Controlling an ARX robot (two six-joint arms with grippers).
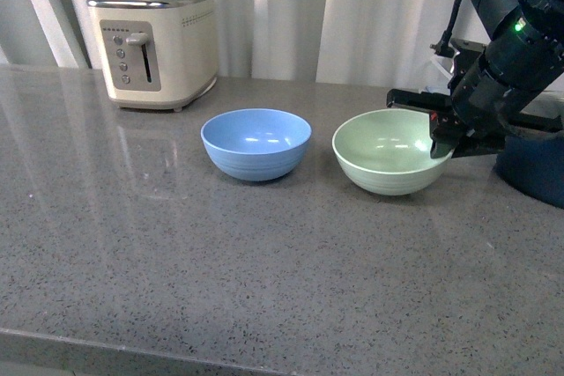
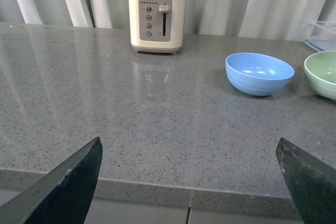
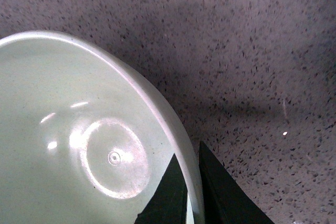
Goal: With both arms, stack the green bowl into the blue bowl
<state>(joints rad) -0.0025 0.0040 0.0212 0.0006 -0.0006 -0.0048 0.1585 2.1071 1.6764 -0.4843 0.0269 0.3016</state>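
Observation:
The green bowl (image 1: pixel 388 151) stands on the grey speckled counter, right of the blue bowl (image 1: pixel 256 143), with a gap between them. My right gripper (image 1: pixel 442 140) is shut on the green bowl's right rim, one finger inside and one outside; the right wrist view shows the rim (image 3: pixel 181 145) pinched between the two black fingers. The bowl still seems to rest on the counter. My left gripper (image 2: pixel 189 153) is open and empty, near the counter's front edge, far from both bowls. The left wrist view shows the blue bowl (image 2: pixel 259 73) and part of the green bowl (image 2: pixel 323 73).
A cream toaster (image 1: pixel 159 46) stands at the back left, also in the left wrist view (image 2: pixel 157 15). A dark navy pot (image 1: pixel 533 169) sits just right of the green bowl, behind my right arm. White curtains hang behind the counter (image 1: pixel 220 253).

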